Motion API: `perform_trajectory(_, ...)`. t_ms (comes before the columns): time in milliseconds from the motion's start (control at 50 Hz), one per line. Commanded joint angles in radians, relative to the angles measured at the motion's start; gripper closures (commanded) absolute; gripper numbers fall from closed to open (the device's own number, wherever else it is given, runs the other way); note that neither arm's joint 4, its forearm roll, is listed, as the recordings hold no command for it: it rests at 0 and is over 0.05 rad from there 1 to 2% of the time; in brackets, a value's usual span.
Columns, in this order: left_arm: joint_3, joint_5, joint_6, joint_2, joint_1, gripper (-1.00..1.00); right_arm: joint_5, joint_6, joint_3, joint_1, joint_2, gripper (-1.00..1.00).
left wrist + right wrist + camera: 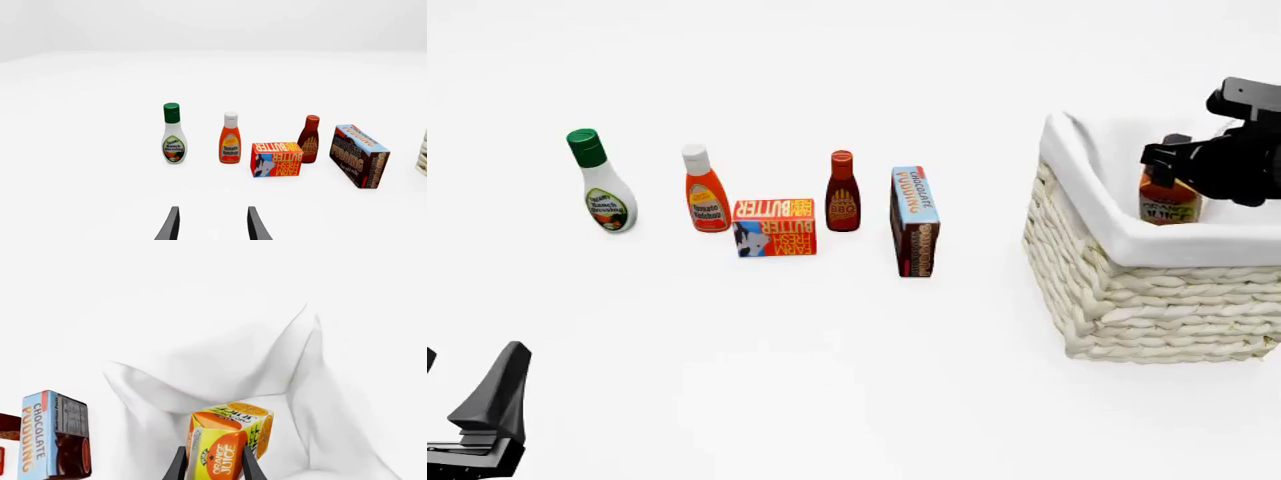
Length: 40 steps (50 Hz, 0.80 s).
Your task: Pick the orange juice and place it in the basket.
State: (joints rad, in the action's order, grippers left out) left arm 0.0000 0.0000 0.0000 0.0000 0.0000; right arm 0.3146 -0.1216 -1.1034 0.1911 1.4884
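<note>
While the left end effector (pixel 481 420) waits with fingers spread and nothing between them at the near left of the counter (pixel 827 360), the right end effector (pixel 1188 160) clamps the orange juice (pixel 1169 200) inside the basket (pixel 1148 290). Transport looks done; only lowering fully, letting go and withdrawing seem left.

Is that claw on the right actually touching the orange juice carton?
Touching. In the right wrist view both fingers of the right gripper press against opposite sides of the orange juice, with no gap showing, inside the basket.
</note>
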Motion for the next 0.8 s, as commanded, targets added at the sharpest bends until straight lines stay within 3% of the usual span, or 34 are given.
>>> perform_trajectory(20, 0.000, 0.000, 0.000, 0.000, 0.000, -1.00, -0.016, -0.014, -0.012, 0.003, 0.026, 1.00)
perform_trajectory(260, 0.000, 0.000, 0.000, 0.000, 0.000, -1.00, -0.015, -0.022, -0.022, 0.012, 0.022, 1.00)
perform_trajectory(280, 0.000, 0.000, 0.000, 0.000, 0.000, -1.00, -0.016, -0.024, -0.018, 0.008, 0.019, -1.00)
perform_trajectory(800, 0.000, 0.000, 0.000, 0.000, 0.000, -1.00, -0.024, -0.023, -0.004, 0.013, -0.020, -1.00)
